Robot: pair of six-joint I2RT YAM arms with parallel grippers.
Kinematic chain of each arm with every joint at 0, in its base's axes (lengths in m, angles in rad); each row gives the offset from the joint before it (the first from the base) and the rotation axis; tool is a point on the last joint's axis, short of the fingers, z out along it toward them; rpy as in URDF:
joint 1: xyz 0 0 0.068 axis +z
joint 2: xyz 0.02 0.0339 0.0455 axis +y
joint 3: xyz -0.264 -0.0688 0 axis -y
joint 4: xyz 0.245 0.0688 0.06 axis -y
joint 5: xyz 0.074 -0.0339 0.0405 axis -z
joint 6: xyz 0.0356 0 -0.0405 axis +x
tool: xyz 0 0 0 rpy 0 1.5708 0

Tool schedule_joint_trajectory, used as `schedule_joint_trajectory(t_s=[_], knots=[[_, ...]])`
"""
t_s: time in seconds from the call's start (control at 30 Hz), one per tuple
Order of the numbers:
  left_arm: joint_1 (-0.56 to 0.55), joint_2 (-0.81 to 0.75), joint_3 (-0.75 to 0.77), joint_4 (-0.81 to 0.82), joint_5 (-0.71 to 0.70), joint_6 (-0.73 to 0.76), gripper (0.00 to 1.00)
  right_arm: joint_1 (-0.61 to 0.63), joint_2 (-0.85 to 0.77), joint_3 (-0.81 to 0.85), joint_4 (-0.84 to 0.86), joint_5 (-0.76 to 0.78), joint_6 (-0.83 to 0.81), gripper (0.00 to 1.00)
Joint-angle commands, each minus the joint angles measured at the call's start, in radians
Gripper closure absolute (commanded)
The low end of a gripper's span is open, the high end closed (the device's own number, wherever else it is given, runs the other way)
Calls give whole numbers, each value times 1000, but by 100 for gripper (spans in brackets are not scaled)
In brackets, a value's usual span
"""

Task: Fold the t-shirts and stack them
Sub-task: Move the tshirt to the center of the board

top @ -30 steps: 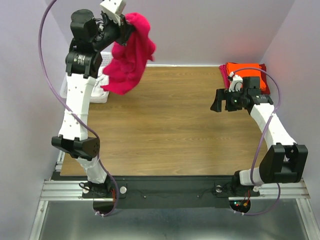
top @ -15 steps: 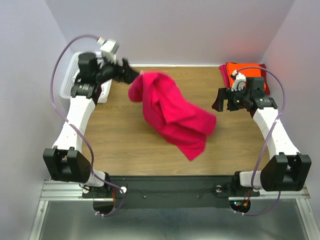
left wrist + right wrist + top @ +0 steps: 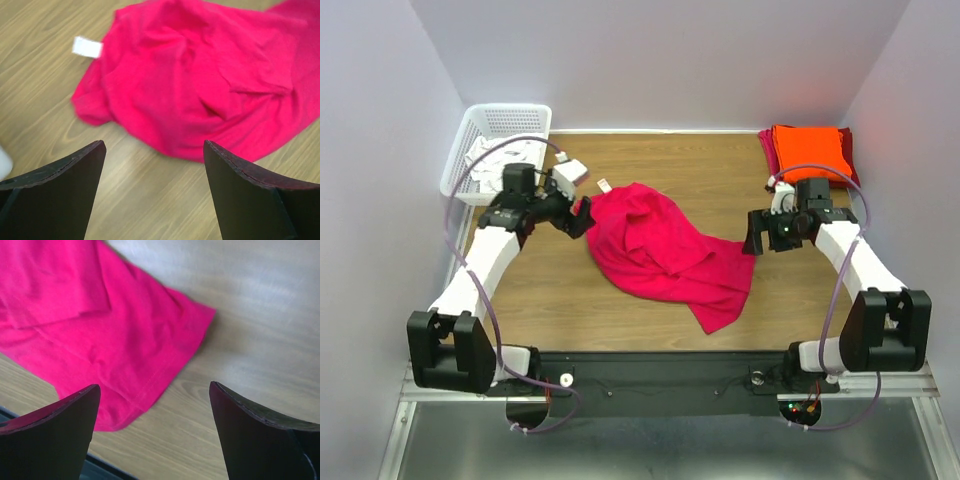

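While both pincers stand released and empty, we find the bright pinkish-red cloth t-shirt [image 3: 660,255] lying crumpled at mid-bench, one corner trailing toward the near edge. We note the left gripper [image 3: 582,215] just beside the garment's left margin, jaws wide with bare wood between them. The right gripper [image 3: 752,232] is likewise spread, close by the right-hand corner. At the far right corner sits the vivid orange folded shirt [image 3: 810,152], resting on a darker red shirt [image 3: 766,150].

Hazards, in our judgement: the cloth lies in overlapping ridges, so a pinch taken here could catch two layers and yield a skewed fold. The trailing corner could slip over the near edge if dragged. The white label [image 3: 604,186] marks the collar, but the sleeves are buried and hard to tell apart.

Surface: a smooth wood-grain bench [image 3: 560,300], on which we expect cloth to slide readily. A white plastic basket [image 3: 500,120] occupies the far left corner. Plain lilac walls [image 3: 720,60] enclose three sides.
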Motion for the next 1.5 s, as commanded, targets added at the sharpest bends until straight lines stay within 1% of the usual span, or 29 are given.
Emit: schedule_joint_trajectory(t_s=[0.0,0.07,0.13,0.23,0.27,0.37,0.4,0.43,0.47,0.5,0.53,0.57,0.6,0.63,0.7,0.8,0.83,0.87,0.9,0.93,1.0,1.03,1.07,1.1,1.13,1.17,1.23,1.33,1.47], knots=[[-132,33,-53,71,-120,95,10,-2,59,-13,-12,37,-15,6],[-190,100,-35,100,-175,95,11,-2,106,-18,6,42,-4,12],[-215,187,-6,114,-220,93,14,-2,140,-16,20,26,8,18],[-247,281,60,136,-313,78,18,-2,208,-9,50,22,25,21],[-251,345,98,137,-365,77,21,-2,225,-4,56,16,24,21],[-254,436,143,137,-436,78,26,1,289,8,73,-1,25,24],[-255,454,154,124,-447,89,30,4,303,8,76,-4,27,25],[-255,491,166,110,-462,98,38,7,332,13,85,-6,28,31],[-255,506,172,88,-462,113,38,7,347,16,85,-1,30,35],[-255,519,172,44,-471,133,48,7,357,17,94,2,30,46],[-255,531,169,28,-484,139,51,7,373,20,97,18,31,52],[-253,530,142,18,-497,145,59,7,396,26,102,28,31,58],[-253,524,123,-4,-499,153,63,7,407,30,103,40,31,63],[-253,513,100,-12,-501,162,67,7,415,33,103,51,30,80],[-253,465,28,-36,-507,156,75,1,427,46,105,81,31,99],[-253,389,-53,-65,-492,121,82,-13,416,63,106,115,28,100],[-253,349,-69,-87,-481,113,82,-18,412,82,106,124,27,100],[-253,330,-87,-99,-453,86,79,-18,409,91,105,126,21,99],[-253,311,-92,-110,-436,77,73,-18,406,102,103,127,20,99],[-253,263,-89,-130,-412,70,55,-18,391,115,102,124,14,99],[-251,203,-73,-153,-320,70,44,-18,366,126,97,105,-2,99],[-253,144,-49,-156,-291,75,40,-18,331,126,90,77,-10,98],[-253,119,-32,-159,-234,84,35,-18,311,129,77,51,-19,93],[-254,96,-14,-160,-211,96,34,-18,291,129,62,27,-27,88],[-255,82,6,-156,-188,112,33,-18,254,128,53,8,-30,72],[-259,68,26,-151,-162,125,32,-18,236,123,42,-35,-35,65],[-273,94,92,-133,-99,147,31,-18,209,100,22,-75,-26,55],[-345,166,189,-107,-77,147,31,-16,200,70,4,-144,7,54],[-454,309,278,-10,-135,69,27,-13,243,42,7,-184,36,55]])
